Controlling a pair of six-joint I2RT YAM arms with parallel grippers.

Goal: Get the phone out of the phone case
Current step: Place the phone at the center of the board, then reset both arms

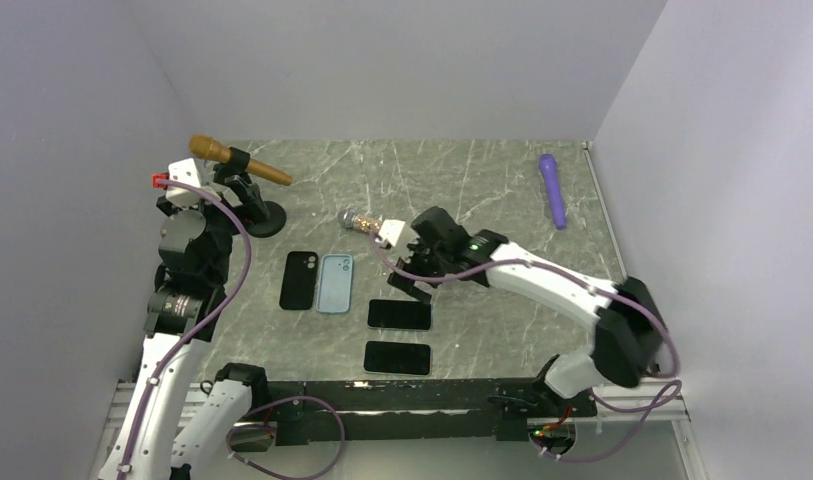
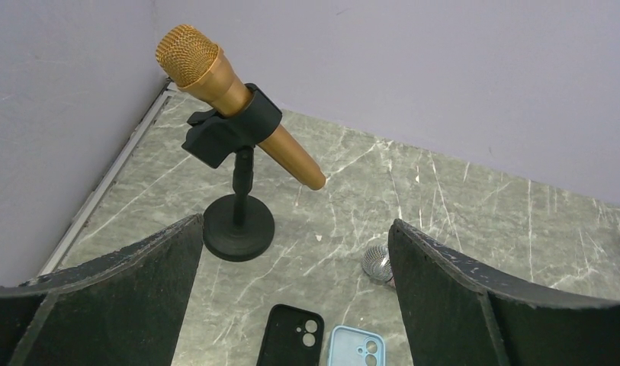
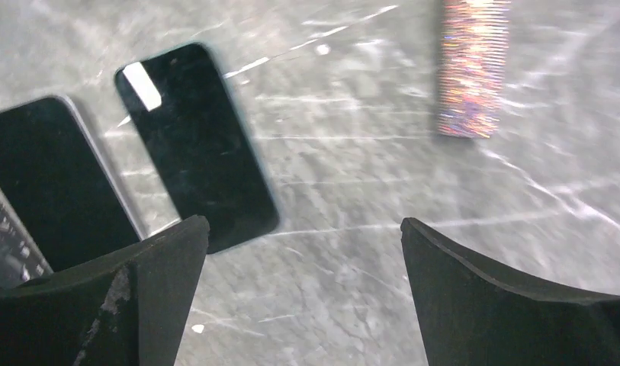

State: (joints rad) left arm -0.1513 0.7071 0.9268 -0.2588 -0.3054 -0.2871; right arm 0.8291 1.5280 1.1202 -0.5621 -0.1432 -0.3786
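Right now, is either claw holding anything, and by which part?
Nothing is held: the left gripper and the right gripper are both open and empty.

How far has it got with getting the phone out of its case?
Looks nearly finished. Two bare phones lie face up on the table, apart from the black case and blue case, which seem empty, though I can't be sure. Nothing is in hand: the right gripper hovers open beside the phones, the left gripper open by the microphone stand. Left: probably only pulling back.
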